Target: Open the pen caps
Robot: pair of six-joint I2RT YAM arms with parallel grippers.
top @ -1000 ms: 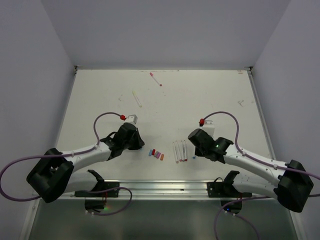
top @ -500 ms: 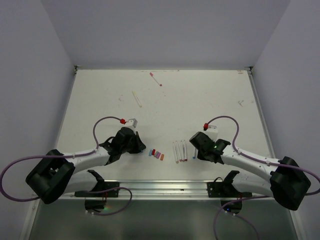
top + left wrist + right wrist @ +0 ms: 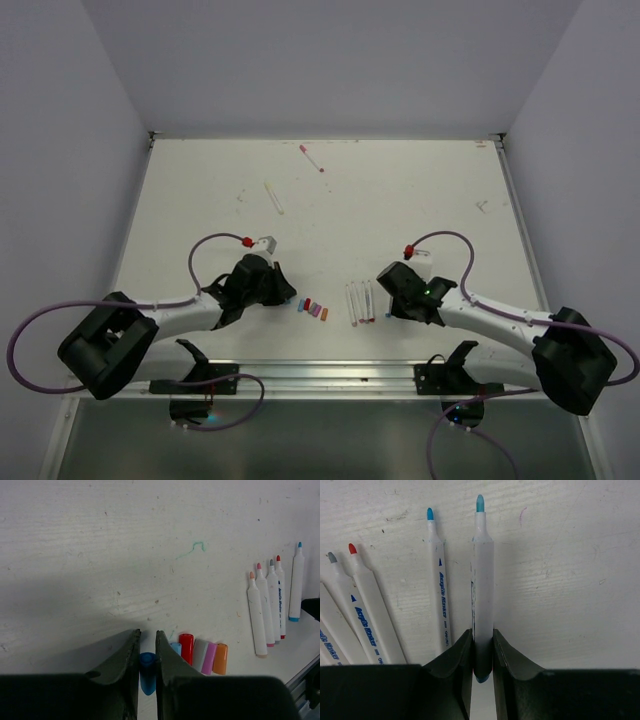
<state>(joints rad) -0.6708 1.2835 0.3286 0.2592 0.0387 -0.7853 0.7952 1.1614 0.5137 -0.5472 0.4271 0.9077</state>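
Nearest to us, our left fingers are pinched narrowly on a dark blue cap, which sits between them low over the bench. Just right of it, the loose caps lie side by side in a touching row: light blue, red, pale grey, pink, orange. Further right, our right fingers are clamped on the near end of the teal-tipped pen, its bare tip pointing to the far side; we cannot tell whether it rests on the bench. Close on its left lies the blue-tipped pen, then the red-tipped pen and the grey-tipped pen, all uncapped, tips away from us. Well beyond, in the far half of the bench, a yellow-green pen lies alone, and farther still a pink pen; both are too small to tell whether capped.
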